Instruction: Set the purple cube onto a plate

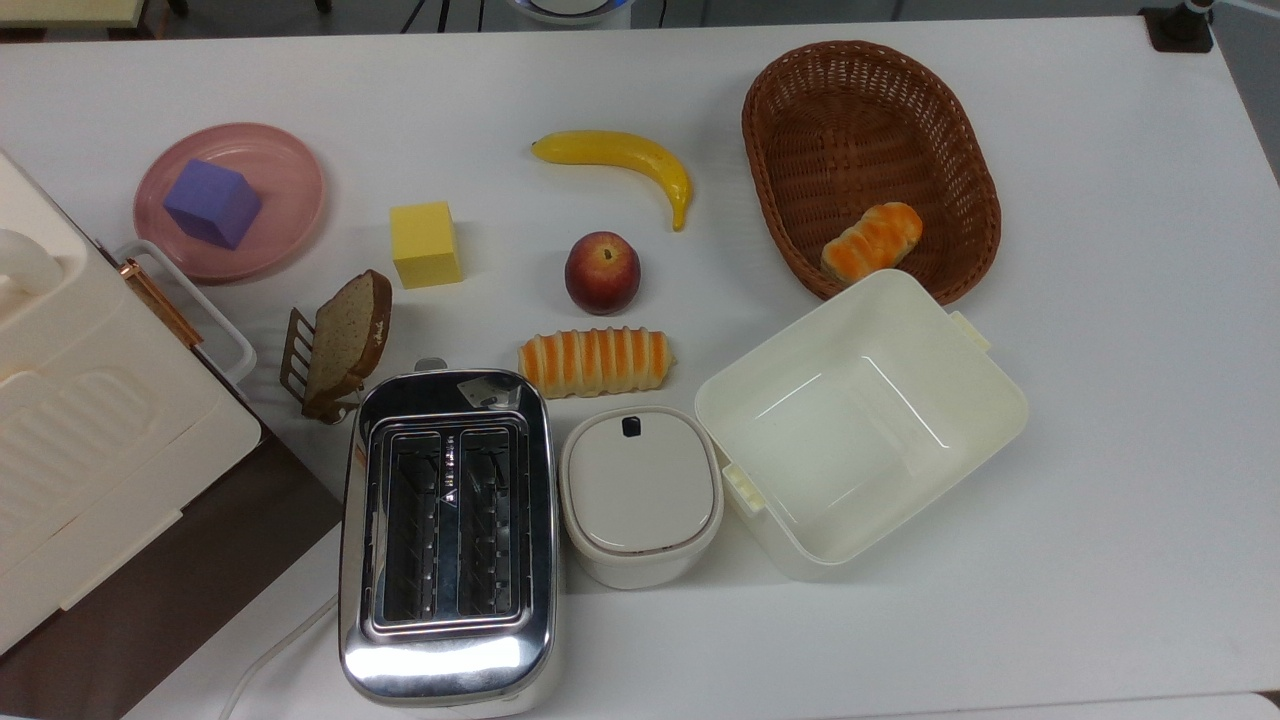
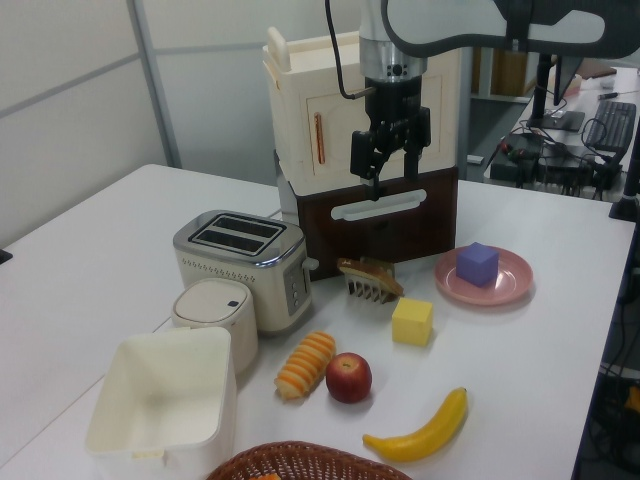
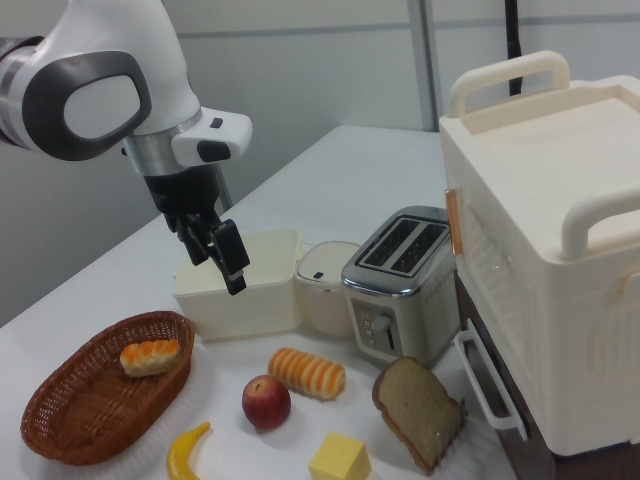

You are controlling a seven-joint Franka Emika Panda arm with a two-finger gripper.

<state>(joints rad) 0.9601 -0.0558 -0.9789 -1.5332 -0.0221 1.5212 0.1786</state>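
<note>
The purple cube [image 1: 213,203] rests on the pink plate [image 1: 292,190] at the top view's far left, nothing touching it. In the left view the purple cube [image 2: 478,264] sits on the plate [image 2: 511,287] at the right side of the table. My gripper [image 2: 389,152] hangs high in the air in front of the cream cabinet, well to the left view's left of the plate, open and holding nothing. From the right view the gripper [image 3: 216,254] hovers above the white container, fingers spread.
A yellow cube [image 1: 426,244], bread slice on a rack [image 1: 345,340], banana [image 1: 620,160], apple [image 1: 602,272] and striped roll [image 1: 595,361] lie mid-table. A wicker basket [image 1: 800,130], white container [image 1: 1000,400], lidded pot [image 1: 640,495], toaster [image 1: 447,530] and cream cabinet [image 1: 80,400] surround them.
</note>
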